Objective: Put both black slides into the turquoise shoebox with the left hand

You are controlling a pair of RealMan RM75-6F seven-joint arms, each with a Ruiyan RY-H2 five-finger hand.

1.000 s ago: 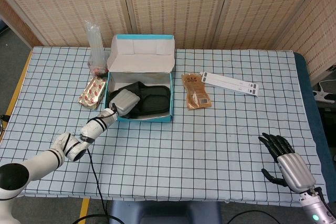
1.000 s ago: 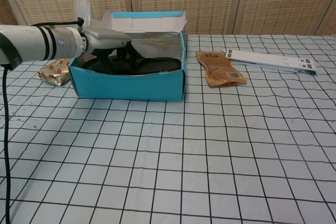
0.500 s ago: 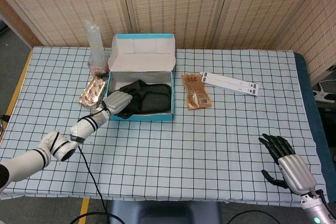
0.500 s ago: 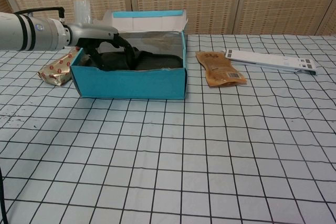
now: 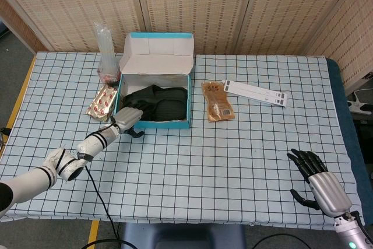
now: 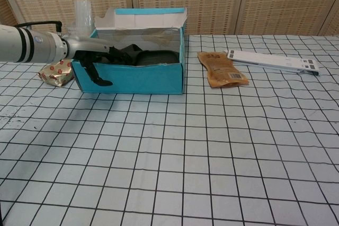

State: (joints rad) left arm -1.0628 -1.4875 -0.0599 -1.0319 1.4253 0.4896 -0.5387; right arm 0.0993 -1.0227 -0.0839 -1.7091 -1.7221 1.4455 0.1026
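The turquoise shoebox (image 5: pixel 152 123) (image 6: pixel 132 80) stands open at the back left, its lid upright behind it. Both black slides (image 5: pixel 158 101) (image 6: pixel 155 56) lie inside it, overlapping. My left hand (image 5: pixel 128 119) (image 6: pixel 94 63) straddles the box's front wall near its left corner, holding nothing. Its dark thumb hangs loosely down in front of the box's front wall. My right hand (image 5: pixel 317 180) hovers near the table's front right edge with fingers spread and nothing in it; only the head view shows it.
A brown packet (image 5: pixel 218 102) (image 6: pixel 222 70) and a long white box (image 5: pixel 256 93) (image 6: pixel 273 61) lie right of the shoebox. A foil snack pack (image 5: pixel 102 102) (image 6: pixel 55 71) and a clear plastic bag (image 5: pixel 105 51) sit to its left. A wicker screen backs the table.
My left hand has drawn back to the shoebox's front left corner, leaving the slides inside. The box shifted slightly. The right hand stayed put.
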